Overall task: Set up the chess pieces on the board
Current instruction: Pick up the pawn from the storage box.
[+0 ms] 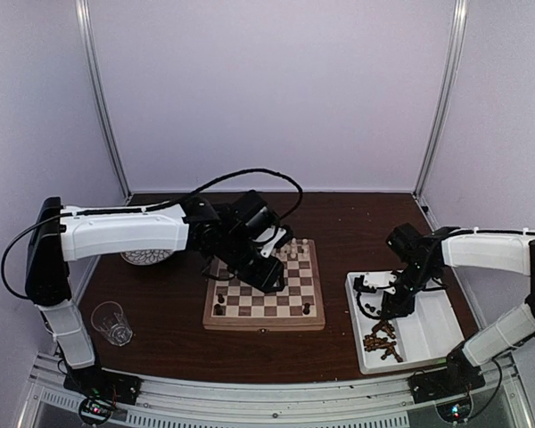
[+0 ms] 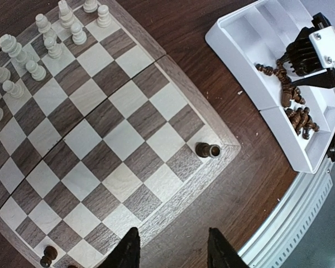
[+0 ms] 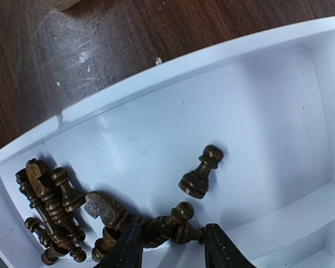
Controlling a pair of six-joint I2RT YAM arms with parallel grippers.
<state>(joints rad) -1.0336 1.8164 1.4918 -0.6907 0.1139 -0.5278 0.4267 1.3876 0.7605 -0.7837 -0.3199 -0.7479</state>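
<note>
Brown pieces (image 3: pixel 50 206) mostly lie heaped in one compartment of the tray (image 3: pixel 184 61), well apart from the board (image 2: pixel 100 139), so the right arm seems to be drawing from that supply. Low over the heap hangs the right gripper (image 3: pixel 172 237), its fingers (image 3: pixel 128 248) set either side of a toppled piece (image 3: pixel 181 220); whether the pads pinch it I cannot tell. One pawn (image 3: pixel 201 172) sits alone just beyond, likely an easier pick since nothing crowds it. Cream pieces (image 2: pixel 44 39) stand packed along the board's far edge, a side that looks finished. On the near side only a few dark men stand, a corner piece (image 2: pixel 207 149) at one end and another (image 2: pixel 47 255) at the other, which fits rooks going down first. Above that near edge hovers the left gripper (image 2: pixel 173 243), fingers moderately apart with nothing between them, probably free for the next piece
</note>
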